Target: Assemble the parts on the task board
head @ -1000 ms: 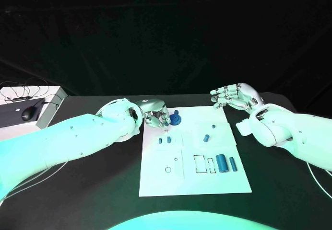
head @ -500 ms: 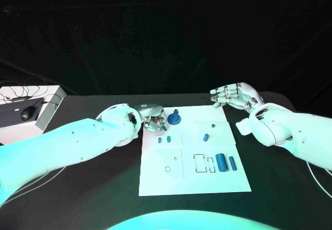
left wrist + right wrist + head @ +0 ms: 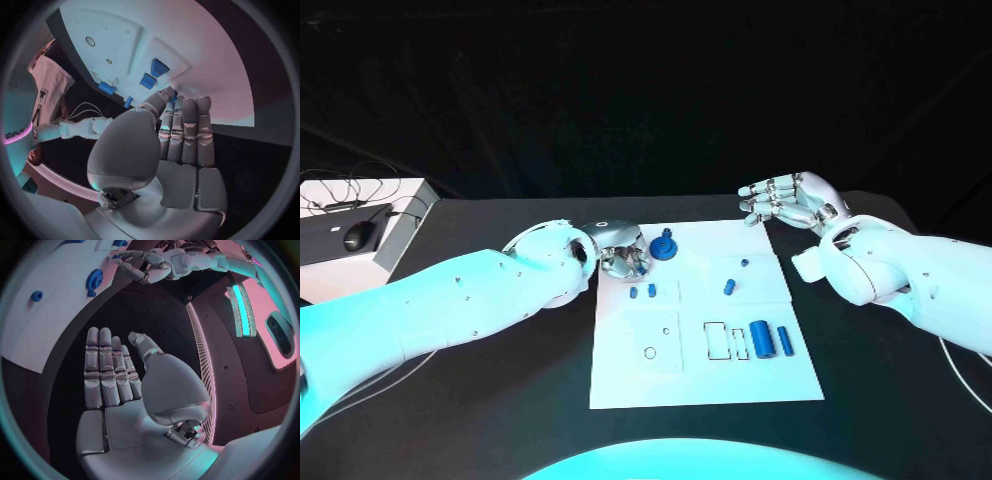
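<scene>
Left hand [image 3: 623,252] hovering at board's [image 3: 689,390] 11 o'clock corner, fingers straight, pressed together, beside round blue part [image 3: 665,245]. Right hand [image 3: 788,203] hovering at 1 o'clock, fingers together, holding nothing.

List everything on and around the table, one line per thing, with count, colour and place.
task board: one, white, middle of the black table.
round knob part: one, blue, standing at the board's far edge, beside the left hand.
small peg pair: two, blue, side by side on the board's left half.
slim peg: one, blue, right of the middle.
tiny peg: one, blue, just beyond the slim peg.
cylinders: two, blue, one thick and one thin, near the board's right edge.
white box: one, at the table's far left, with cables on it.
mouse: one, black, on a dark pad on the box.
left hand: silver, at the board's far left corner, holding a small blue part.
right hand: silver, raised beyond the board's far right corner, fingers together.
</scene>
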You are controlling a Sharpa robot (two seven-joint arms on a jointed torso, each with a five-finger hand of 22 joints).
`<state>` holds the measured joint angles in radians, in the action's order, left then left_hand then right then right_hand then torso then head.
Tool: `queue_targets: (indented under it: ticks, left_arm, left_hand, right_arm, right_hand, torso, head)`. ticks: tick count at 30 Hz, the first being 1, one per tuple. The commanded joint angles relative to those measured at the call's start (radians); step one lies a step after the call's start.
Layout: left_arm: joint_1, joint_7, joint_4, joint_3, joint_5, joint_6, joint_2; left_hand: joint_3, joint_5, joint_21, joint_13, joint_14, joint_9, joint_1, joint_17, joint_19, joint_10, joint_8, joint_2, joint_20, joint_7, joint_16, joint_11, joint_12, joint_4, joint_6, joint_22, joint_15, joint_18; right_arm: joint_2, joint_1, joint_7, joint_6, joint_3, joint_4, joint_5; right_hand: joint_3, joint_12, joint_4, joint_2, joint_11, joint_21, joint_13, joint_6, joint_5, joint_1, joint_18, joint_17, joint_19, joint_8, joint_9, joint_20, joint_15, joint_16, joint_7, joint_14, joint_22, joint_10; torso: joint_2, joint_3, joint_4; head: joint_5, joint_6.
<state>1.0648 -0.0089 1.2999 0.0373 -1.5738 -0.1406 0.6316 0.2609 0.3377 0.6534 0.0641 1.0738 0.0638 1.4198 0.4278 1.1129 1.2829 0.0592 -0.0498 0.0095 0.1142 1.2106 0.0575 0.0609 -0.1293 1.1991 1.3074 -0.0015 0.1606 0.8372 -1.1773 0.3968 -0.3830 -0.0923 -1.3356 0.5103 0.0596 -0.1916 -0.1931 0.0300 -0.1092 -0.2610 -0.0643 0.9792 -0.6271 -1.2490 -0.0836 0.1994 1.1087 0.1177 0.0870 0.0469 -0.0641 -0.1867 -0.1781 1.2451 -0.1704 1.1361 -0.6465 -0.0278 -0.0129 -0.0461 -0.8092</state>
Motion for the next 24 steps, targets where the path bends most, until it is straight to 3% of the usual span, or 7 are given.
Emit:
queue_targets:
  ticks: [1, 24]
  left_arm:
    - [-0.002, -0.001, 0.000, -0.002, -0.015, -0.009, -0.006]
    - [-0.003, -0.025, -0.011, -0.003, -0.026, 0.027, -0.019]
  left_hand:
    - [-0.001, 0.000, -0.005, 0.000, 0.003, 0.000, 0.000, 0.001, 0.000, -0.001, 0.003, -0.011, -0.001, 0.002, -0.003, 0.005, 0.002, 0.007, -0.002, 0.013, 0.002, 0.009]
    - [0.001, -0.001, -0.007, 0.000, 0.002, 0.000, 0.001, 0.005, 0.001, -0.003, 0.003, -0.012, 0.000, 0.002, -0.004, 0.005, 0.002, 0.010, -0.003, 0.013, 0.002, 0.009]
  right_arm:
    - [0.000, 0.000, 0.010, 0.007, 0.001, -0.001, 0.001]
    - [-0.001, 0.000, 0.009, 0.008, 0.001, 0.000, 0.001]
  right_hand:
    - [0.000, 0.005, 0.005, 0.003, 0.000, -0.006, 0.002, -0.001, -0.006, -0.003, 0.012, -0.001, -0.005, -0.005, -0.001, -0.001, 0.002, 0.005, -0.008, 0.003, -0.001, 0.003]
    - [0.000, 0.005, 0.005, 0.003, 0.000, -0.006, 0.002, -0.001, -0.006, -0.003, 0.012, -0.001, -0.005, -0.005, -0.001, -0.001, 0.002, 0.005, -0.008, 0.003, -0.001, 0.003]
  torso:
    - [0.000, -0.0001, 0.0004]
    - [0.000, -0.0005, 0.0003]
  head:
    - [0.000, -0.001]
    - [-0.002, -0.001]
